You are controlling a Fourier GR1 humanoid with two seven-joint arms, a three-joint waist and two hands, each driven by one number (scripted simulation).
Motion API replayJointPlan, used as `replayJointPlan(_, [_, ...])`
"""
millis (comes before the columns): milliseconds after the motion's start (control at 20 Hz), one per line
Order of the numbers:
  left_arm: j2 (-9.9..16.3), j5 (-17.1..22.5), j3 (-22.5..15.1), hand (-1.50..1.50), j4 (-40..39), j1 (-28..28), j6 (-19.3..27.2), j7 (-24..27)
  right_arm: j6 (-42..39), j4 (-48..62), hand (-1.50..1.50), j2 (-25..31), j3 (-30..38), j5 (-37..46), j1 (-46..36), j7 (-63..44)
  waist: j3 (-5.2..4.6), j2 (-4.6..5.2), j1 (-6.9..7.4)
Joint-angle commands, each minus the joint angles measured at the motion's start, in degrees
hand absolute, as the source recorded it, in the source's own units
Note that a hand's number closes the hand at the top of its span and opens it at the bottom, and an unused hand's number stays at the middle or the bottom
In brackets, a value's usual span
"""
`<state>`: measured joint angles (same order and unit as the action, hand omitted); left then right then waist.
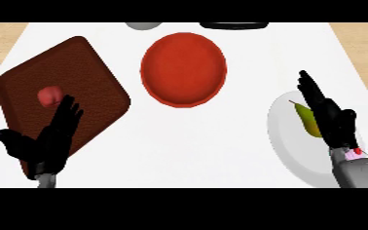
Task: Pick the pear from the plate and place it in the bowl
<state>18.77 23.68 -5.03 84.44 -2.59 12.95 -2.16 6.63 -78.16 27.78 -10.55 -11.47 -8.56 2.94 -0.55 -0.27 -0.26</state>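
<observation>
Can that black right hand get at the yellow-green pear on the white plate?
Probably yes. The black right hand hangs right over the yellow-green pear on the white plate, fingers straight, with nothing between them. It partly hides the pear.

A counter (187, 146) is seen from steeply above. A bowl (183, 69) is placed near the middle, toward the far side. A square board (86, 78) is set at the left, turned at an angle, and a small round item (49, 96) is laid on it. A plate (287, 141) is positioned at the right edge, nearer than the bowl, with a pear (309, 119) lying on it. The left hand (54, 134) is held over the board's near corner; the right hand (327, 114) is held over the plate, just beside the pear. Two objects (144, 25) (233, 25) are cut off at the far edge, behind the bowl.
</observation>
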Motion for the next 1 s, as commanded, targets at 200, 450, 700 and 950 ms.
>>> replayJointPlan(200, [-1.78, -3.2, -8.12, 0.0, 5.67, 6.74, -6.01, -0.04, -13.74, 1.05, 1.5, 14.37, 9.2, -5.0, -3.27, -0.68, 0.57, 0.26, -0.58])
replayJointPlan(450, [-3.44, -2.54, -10.73, 0.0, 6.62, 8.63, -7.55, -3.01, 5.63, 5.3, -1.5, 11.55, 12.46, 4.76, 2.73, -1.91, 0.57, 0.15, -0.78])
replayJointPlan(700, [-5.82, -2.92, -11.1, 0.0, 3.5, 11.22, -8.52, -4.0, -7.64, -2.91, -1.5, 14.88, 6.85, 6.76, 3.99, 4.45, 0.53, 0.24, -0.23])
replayJointPlan(950, [-5.43, -3.15, -10.83, 0.0, 2.78, 10.17, -9.59, -1.86, -8.43, -9.08, -1.5, 26.62, 1.52, 18.57, 0.88, -12.21, 0.24, 0.26, 0.46])
